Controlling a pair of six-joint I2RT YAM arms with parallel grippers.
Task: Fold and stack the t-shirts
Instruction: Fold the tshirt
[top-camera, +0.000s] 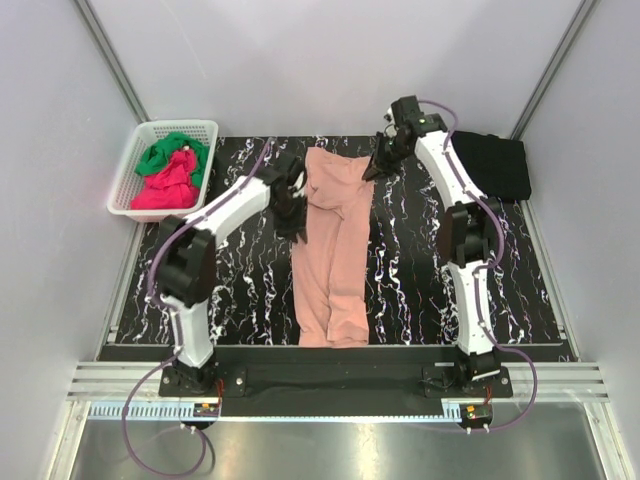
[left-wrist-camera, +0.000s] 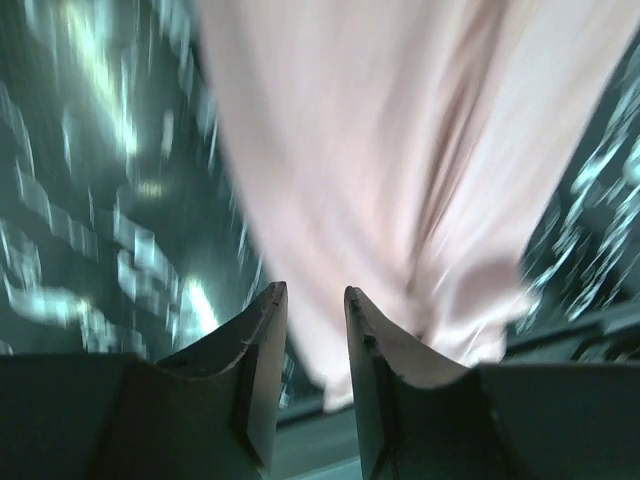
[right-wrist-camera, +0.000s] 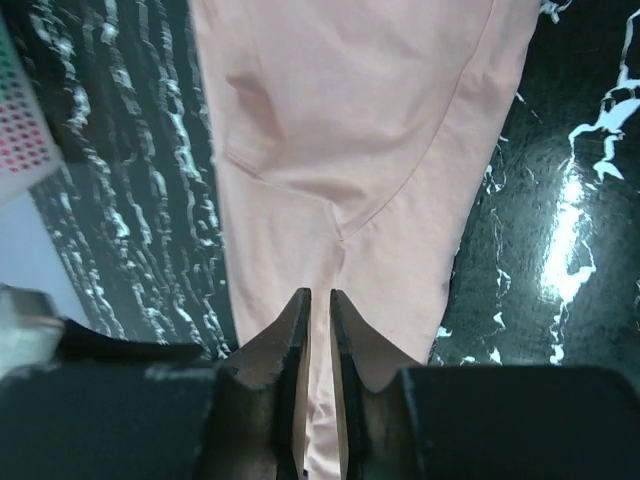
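One salmon-pink pair of trousers (top-camera: 330, 250), one black t-shirt (top-camera: 497, 165), two in basket (top-camera: 125, 180)

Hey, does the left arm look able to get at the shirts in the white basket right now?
Probably yes. The white basket holding the shirts sits open-topped at the far left, on that arm's side, with only table between it and the left gripper.

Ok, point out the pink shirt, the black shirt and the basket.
pink shirt (top-camera: 335, 250), top view, middle of the bright pink cloth in the basket.
black shirt (top-camera: 497, 166), top view, centre of the dark cloth at the far right.
basket (top-camera: 124, 180), top view, its white left wall.
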